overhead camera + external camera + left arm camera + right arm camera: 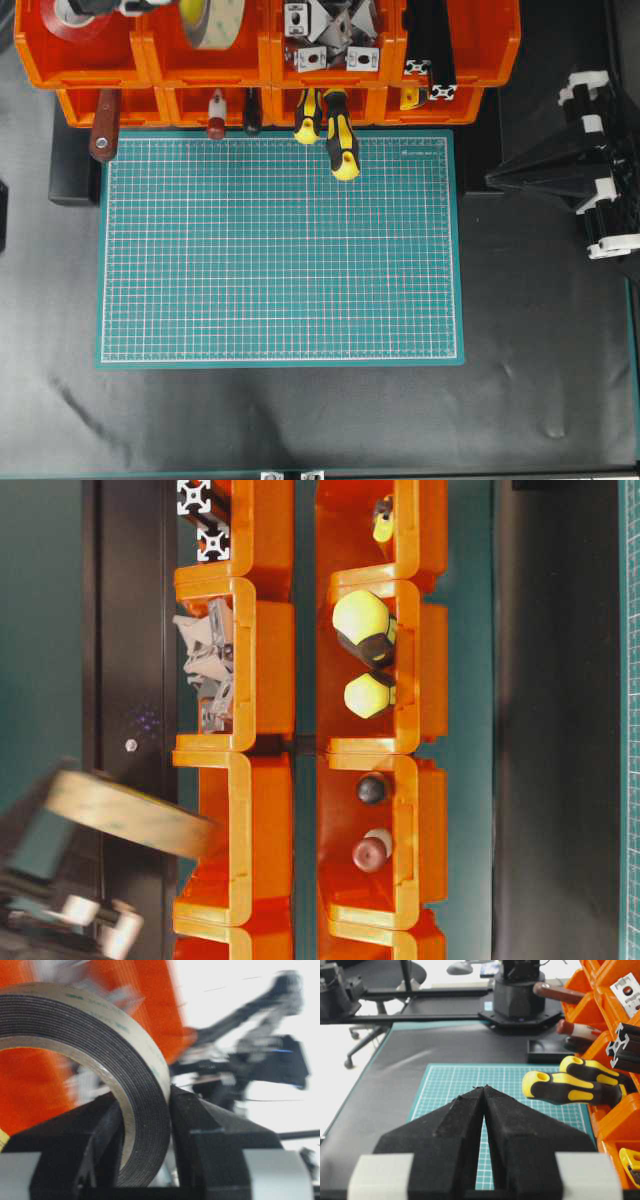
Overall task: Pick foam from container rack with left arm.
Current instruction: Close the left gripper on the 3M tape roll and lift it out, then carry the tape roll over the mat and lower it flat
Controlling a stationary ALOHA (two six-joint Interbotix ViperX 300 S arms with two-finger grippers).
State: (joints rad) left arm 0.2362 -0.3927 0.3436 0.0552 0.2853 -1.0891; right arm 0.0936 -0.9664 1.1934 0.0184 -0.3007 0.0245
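The foam [115,1060], a black roll with a cream liner and a beige broad face, stands on edge between my left gripper's [145,1099] jaws, which are shut on its rim. From overhead the foam [212,22] is at the top edge, over the second back-row bin of the orange container rack [200,72]. In the table-level view the roll [130,815] is tilted and lifted mostly clear of the bin, with the blurred left gripper [90,920] behind it. My right gripper [484,1088] is shut and empty, parked at the right of the mat [492,180].
A red tape roll [75,22] lies in the bin left of the foam. Metal brackets [330,35] and black extrusions [430,50] fill other back bins. Yellow-black screwdrivers [340,140] and wooden-handled tools [104,135] stick out of the front bins over the green cutting mat [280,250].
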